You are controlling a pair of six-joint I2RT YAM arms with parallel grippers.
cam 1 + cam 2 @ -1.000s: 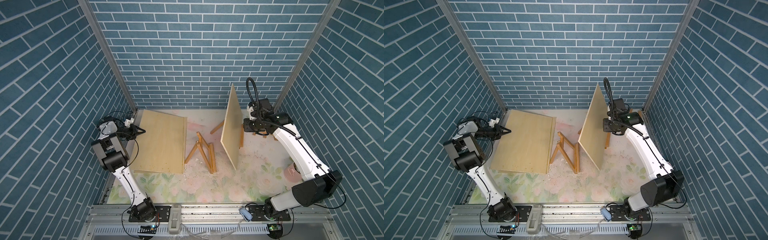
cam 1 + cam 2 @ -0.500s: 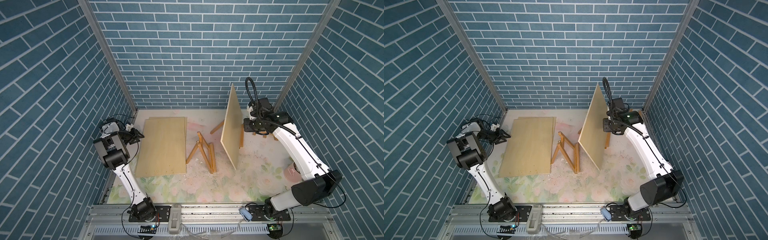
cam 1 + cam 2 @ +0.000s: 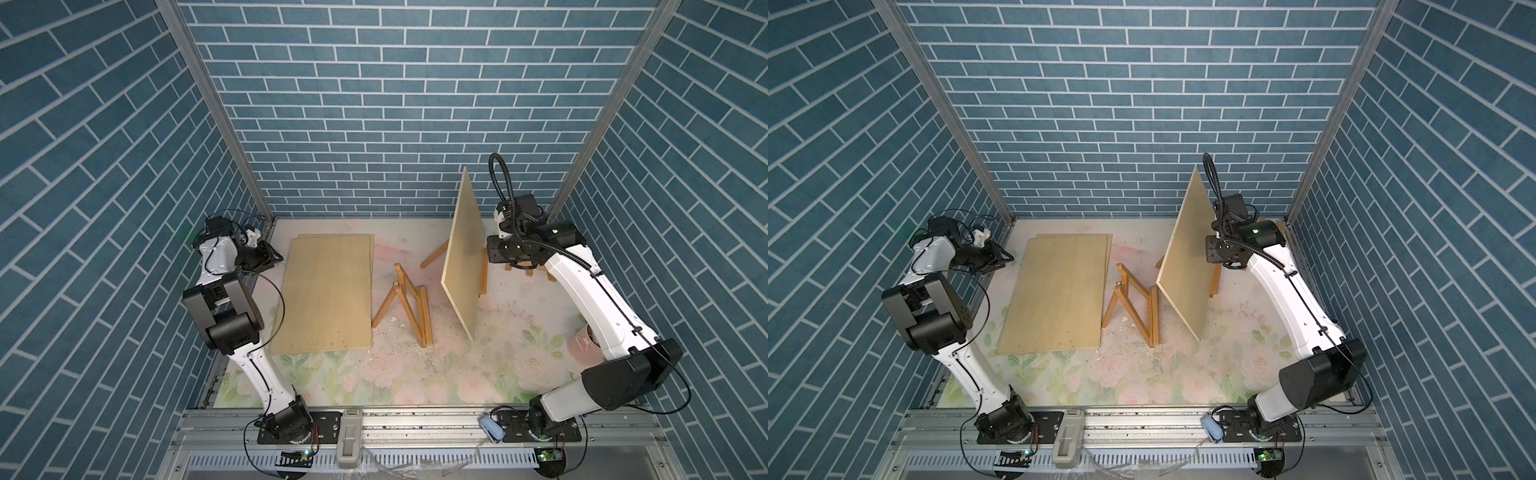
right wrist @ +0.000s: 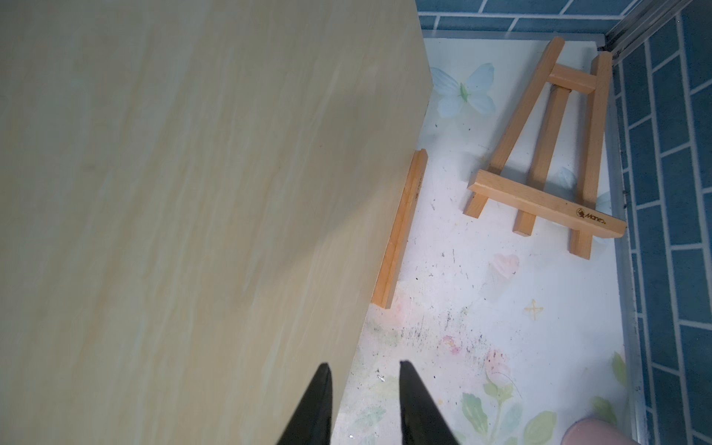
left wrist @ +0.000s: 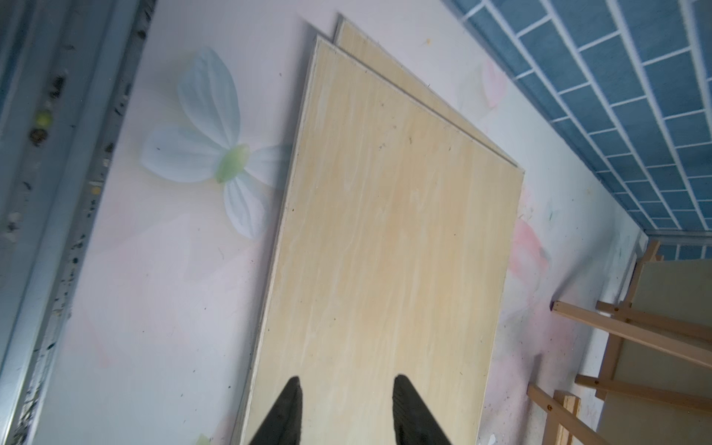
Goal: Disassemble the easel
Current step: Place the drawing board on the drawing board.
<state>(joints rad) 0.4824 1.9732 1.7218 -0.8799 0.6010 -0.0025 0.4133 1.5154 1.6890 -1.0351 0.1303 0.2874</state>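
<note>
Left pincer point(image 5: 348, 408) fingers apart, nothing between them, hovering at the far left edge of the flat boards point(image 5: 385, 250); in both top views it sits just beside them, not touching. Flat boards = two stacked on the desk point(image 3: 374, 382), left of centre, top one slightly offset from the lower

Right pincer point(image 4: 364, 404) fingers part apart, straddling one edge of the upright board point(image 4: 192, 192): one finger in front of the board face, the other over the desk. Cannot tell if it clamps. Upright board stands tilted, right of centre, toward the far side

Easel point(image 3: 432, 258) is just behind the upright board, with a leg showing on its left and a ledge on its right. Mid easel point(image 3: 405, 299) is splayed on the desk between the flat boards and the upright board. Small easel point(image 4: 547, 154) lies flat at far right by the wall, mostly under the right arm in both top views. Pink cup point(image 3: 582, 345) near right, partly hidden by the arm
</note>
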